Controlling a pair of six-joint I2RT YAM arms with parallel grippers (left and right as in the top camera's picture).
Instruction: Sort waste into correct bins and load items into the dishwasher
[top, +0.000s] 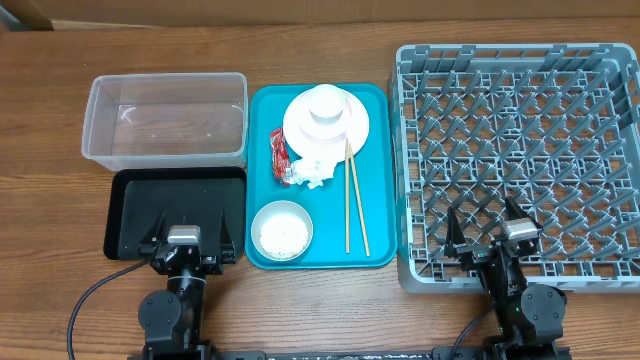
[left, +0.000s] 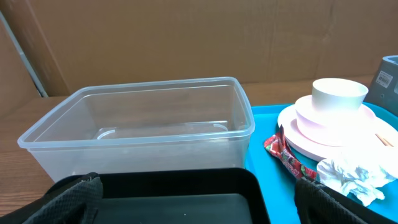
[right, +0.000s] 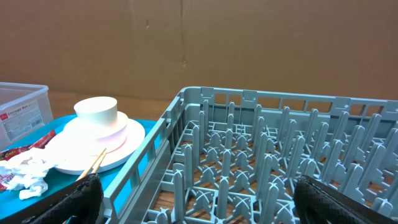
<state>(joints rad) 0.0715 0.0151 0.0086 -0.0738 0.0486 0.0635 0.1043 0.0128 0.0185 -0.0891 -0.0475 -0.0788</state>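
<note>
On the teal tray (top: 378, 225) a white cup (top: 326, 103) stands on a pale pink plate (left: 329, 124). A red wrapper (top: 279, 153) and a white tissue (top: 311, 174) lie beside it. Chopsticks (top: 354, 205) lie to the right, and a white bowl (top: 281, 230) holds rice. The clear tub (top: 165, 158) and black tray (top: 115, 215) sit at the left, and the grey dish rack (top: 402, 150) sits at the right. My left gripper (top: 190, 228) is open and empty over the black tray's near edge. My right gripper (top: 483, 225) is open and empty over the rack's near edge.
A brown cardboard wall (left: 186, 37) stands behind the table. The tub, tray and rack sit close side by side on the wooden table (top: 60, 290). A labelled clear container (right: 22, 112) shows at the far left of the right wrist view.
</note>
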